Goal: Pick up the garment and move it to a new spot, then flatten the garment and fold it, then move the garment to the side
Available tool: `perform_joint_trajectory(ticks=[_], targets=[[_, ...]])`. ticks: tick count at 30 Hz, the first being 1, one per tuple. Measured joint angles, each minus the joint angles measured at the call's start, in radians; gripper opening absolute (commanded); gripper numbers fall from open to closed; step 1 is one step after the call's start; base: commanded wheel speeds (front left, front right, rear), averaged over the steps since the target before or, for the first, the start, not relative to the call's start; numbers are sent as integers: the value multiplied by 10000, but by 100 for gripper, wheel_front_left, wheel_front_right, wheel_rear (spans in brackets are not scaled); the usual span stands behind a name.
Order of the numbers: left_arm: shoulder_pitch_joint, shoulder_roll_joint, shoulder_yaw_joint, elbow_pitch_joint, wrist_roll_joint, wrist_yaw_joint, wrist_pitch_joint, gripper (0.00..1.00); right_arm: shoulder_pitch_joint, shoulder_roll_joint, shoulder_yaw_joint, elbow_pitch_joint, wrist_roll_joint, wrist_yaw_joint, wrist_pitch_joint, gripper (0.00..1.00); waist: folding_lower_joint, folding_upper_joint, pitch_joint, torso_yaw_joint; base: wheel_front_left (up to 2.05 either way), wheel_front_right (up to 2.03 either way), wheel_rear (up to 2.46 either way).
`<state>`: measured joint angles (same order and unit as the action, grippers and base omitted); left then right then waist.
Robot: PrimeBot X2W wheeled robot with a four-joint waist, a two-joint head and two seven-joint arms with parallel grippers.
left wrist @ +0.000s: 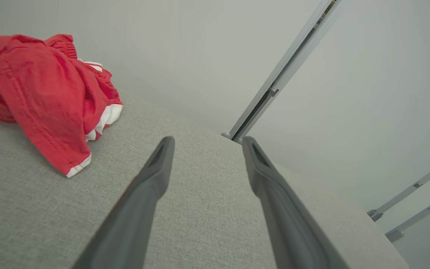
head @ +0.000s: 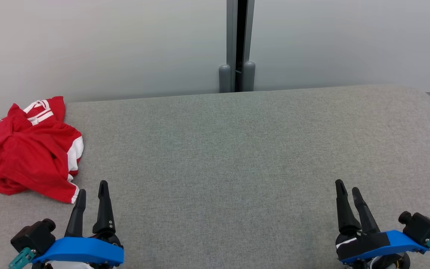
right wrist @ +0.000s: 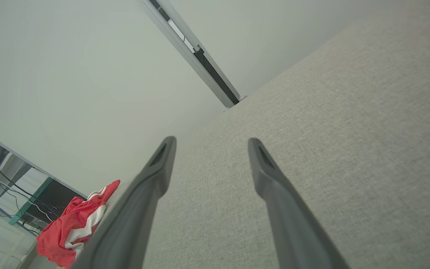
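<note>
The garment (head: 28, 149) is a crumpled red top with white stripes and white trim, bunched at the far left of the grey fabric table (head: 237, 157). It also lies at the upper left in the left wrist view (left wrist: 43, 89) and small at the lower left in the right wrist view (right wrist: 75, 228). My left gripper (head: 92, 190) stands open at the lower left, just right of and nearer than the garment's hem, with nothing between its fingers. My right gripper (head: 348, 188) is open at the lower right, far from the garment, holding nothing.
Pale partition panels stand behind the table, joined at a grey post (head: 237, 48) at the back centre. The table's far edge runs along the panels, and its right corner curves away at the upper right.
</note>
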<state>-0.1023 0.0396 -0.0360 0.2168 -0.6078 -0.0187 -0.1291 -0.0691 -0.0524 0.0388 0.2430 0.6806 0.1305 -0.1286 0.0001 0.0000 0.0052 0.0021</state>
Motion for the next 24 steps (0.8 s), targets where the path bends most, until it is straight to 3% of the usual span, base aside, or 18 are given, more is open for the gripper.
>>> perform_joint_trajectory(ticks=[24], targets=[[-32, 38, -326, 314, 2357, 251, -585, 100, -35, 4, 249, 330, -2420, 0, -581, 100, 0, 0, -74, 35, 0, 0, 0]])
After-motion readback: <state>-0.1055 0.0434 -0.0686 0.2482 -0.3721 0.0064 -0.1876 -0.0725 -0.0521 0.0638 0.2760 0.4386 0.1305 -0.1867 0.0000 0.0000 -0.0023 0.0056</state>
